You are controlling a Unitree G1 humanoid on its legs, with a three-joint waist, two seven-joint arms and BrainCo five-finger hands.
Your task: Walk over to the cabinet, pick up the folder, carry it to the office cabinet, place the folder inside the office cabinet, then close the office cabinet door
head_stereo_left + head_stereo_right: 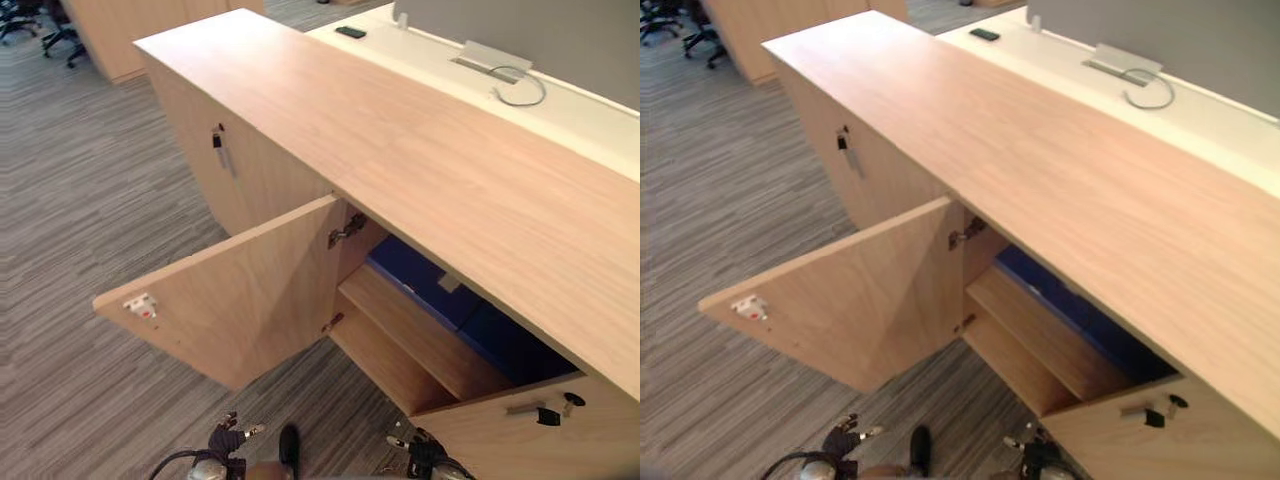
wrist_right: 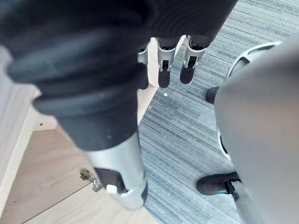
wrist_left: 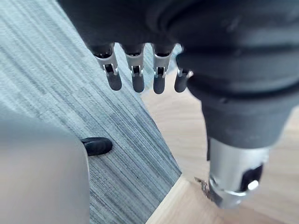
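Floor: grey striped carpet (image 1: pixel 90 200) lies on the left and runs under the open doors.
Far left: black office chairs (image 1: pixel 40 30) stand beside a second wooden unit (image 1: pixel 110 35) at the far end of the room.
Left hand (image 1: pixel 228 440): hangs low, near the outer corner of the left door. In its wrist view the fingers (image 3: pixel 135 74) hang straight and loose over the carpet and a pale wood panel, with nothing in them.
Office cabinet (image 1: pixel 400 150): long, with a bare pale-wood top. Its far door is closed and has a key in its lock (image 1: pixel 220 145).
Left door (image 1: pixel 240 300): swung wide out over the carpet, with a metal hinge (image 1: pixel 347 230) at the cabinet's edge.
Markings: a small white catch (image 1: pixel 140 305) with a red mark sits on the door's inner face; any print is too small to tell.
Folder (image 1: pixel 420 280): blue, lying inside the office cabinet on the upper shelf (image 1: pixel 410 335), partly under the top.
Right door (image 1: pixel 540 440): partly open, with a handle and a dark key (image 1: pixel 548 415).
Right hand (image 1: pixel 425 452): low, just beside the right door. In its wrist view the fingers (image 2: pixel 163 70) are relaxed and empty above carpet and pale wood.
Behind: a white desk (image 1: pixel 560 110) with a looped cable (image 1: pixel 520 90) and a grey partition (image 1: pixel 540 30).
Views: the head views show the folder; the wrist views show the fingers close up.
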